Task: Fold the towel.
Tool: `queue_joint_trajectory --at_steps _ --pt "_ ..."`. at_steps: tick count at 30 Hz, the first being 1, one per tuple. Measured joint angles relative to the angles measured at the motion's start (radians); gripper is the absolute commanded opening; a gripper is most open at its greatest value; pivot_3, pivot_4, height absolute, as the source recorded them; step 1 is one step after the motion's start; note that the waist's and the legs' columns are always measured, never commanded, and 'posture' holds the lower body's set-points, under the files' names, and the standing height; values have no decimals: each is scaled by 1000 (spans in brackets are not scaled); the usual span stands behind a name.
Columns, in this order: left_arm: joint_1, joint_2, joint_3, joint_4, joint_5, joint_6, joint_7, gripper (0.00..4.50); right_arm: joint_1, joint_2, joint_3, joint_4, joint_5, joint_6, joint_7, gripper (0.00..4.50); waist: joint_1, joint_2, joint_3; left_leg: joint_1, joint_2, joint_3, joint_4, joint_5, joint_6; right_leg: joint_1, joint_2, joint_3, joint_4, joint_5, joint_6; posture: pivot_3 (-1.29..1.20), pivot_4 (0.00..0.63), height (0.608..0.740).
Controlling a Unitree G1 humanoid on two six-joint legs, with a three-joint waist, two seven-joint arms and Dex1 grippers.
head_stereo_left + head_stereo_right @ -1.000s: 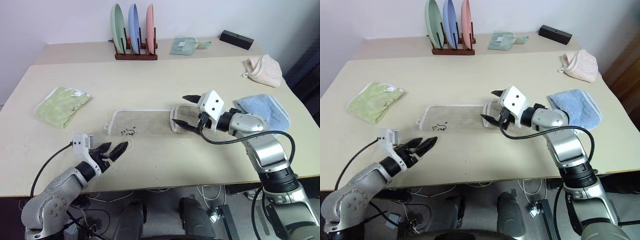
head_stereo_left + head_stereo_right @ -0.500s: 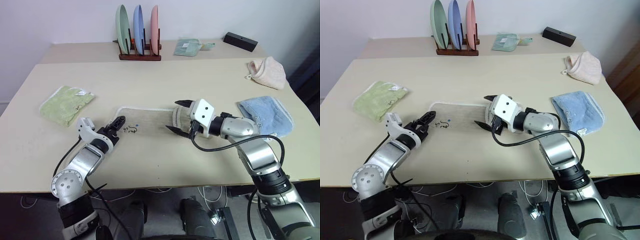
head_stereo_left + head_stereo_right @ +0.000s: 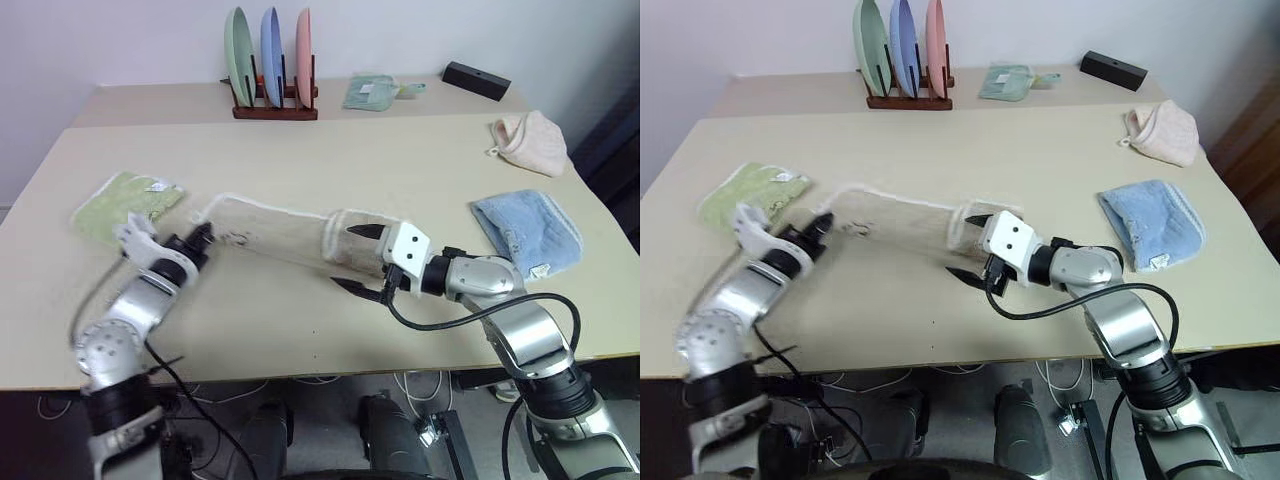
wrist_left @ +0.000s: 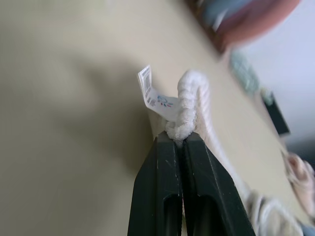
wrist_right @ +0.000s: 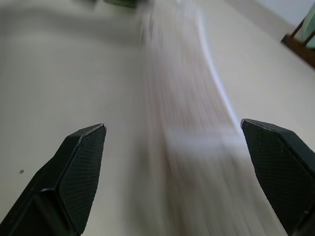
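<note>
Step in hand: grasping and lifting one end of the towel (image 3: 285,232) is judged to be under way, as the start of a fold.
Towel: a long beige strip with white trim is stretched across the middle of the table (image 3: 330,150); its end on the robot's left is raised off the surface, while the end on the robot's right lies folded over flat on the table.
Left hand (image 4: 179,140): its two black fingers are pressed together on the white corded edge of the towel, just beside a small white label (image 4: 153,93); the corner is pinched firmly between them.
Right hand (image 3: 362,258): its fingers are spread wide and nothing is held; it is placed at the folded end of the towel, one finger over the cloth and one at the near edge. Contact with the cloth cannot be told.
Neighbours: a green cloth (image 3: 122,205) lies just beyond the left hand; a blue cloth (image 3: 527,232) lies well apart on the robot's right.
Next move, as judged: the pinched corner would need to be carried over toward the other end and laid flat, trim to trim.
Care called for: the green cloth should be kept clear of the carried corner, and the pinch should not be loosened until the layer is down.
</note>
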Motion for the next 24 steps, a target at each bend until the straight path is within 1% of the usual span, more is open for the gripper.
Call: queue_joint_trajectory --at_steps 2,5,7,9,11,15,18,21,24 --pt "-31 79 13 5 21 -21 -64 47 8 -3 -5 0 1 0 3 4500 0 0 0 0 0 1 0 0 0 0 0 0 -1 0 -1 0 150 740" --pt "-57 159 5 12 54 -36 -157 47 8 -6 -5 0 2 -2 5 4500 2 0 0 0 0 0 0 0 0 0 0 0 -1 0 0 0 150 740" --pt "-59 211 -44 9 89 -35 -231 47 8 -7 -6 1 1 -4 5 4500 2 0 0 0 0 0 0 0 0 0 0 0 -1 0 0 0 150 740" --pt "-64 245 -120 -9 127 -31 -310 47 8 -7 -6 2 1 -7 5 4500 2 0 0 -1 0 0 0 0 0 1 0 0 -1 0 0 0 150 740" --pt "-72 251 -200 -36 162 -31 -381 47 8 -7 -6 4 0 -12 5 4500 1 -1 0 -1 0 0 0 0 0 1 0 0 -2 0 0 0 150 740" --pt "-98 260 -448 -117 280 -40 -539 47 11 -7 -6 10 -2 -23 2 4500 0 0 0 -1 0 1 0 0 0 0 0 0 -1 0 0 0 150 740" --pt "-100 255 -593 -139 376 -65 -625 47 19 -8 -8 14 -3 -24 -3 4500 -6 0 0 0 0 1 -1 0 0 0 0 0 -1 0 0 0 150 740" --pt "-101 231 -707 -140 469 -98 -684 47 28 -8 -12 15 -7 -24 -12 4500 -3 0 0 -1 0 1 -1 0 0 0 0 0 -1 0 0 0 150 740" --pt "-102 218 -758 -134 536 -125 -728 47 43 -9 -21 15 -9 -24 -20 4500 -1 0 0 -1 0 1 -1 0 0 0 0 0 -1 0 0 0 150 740"
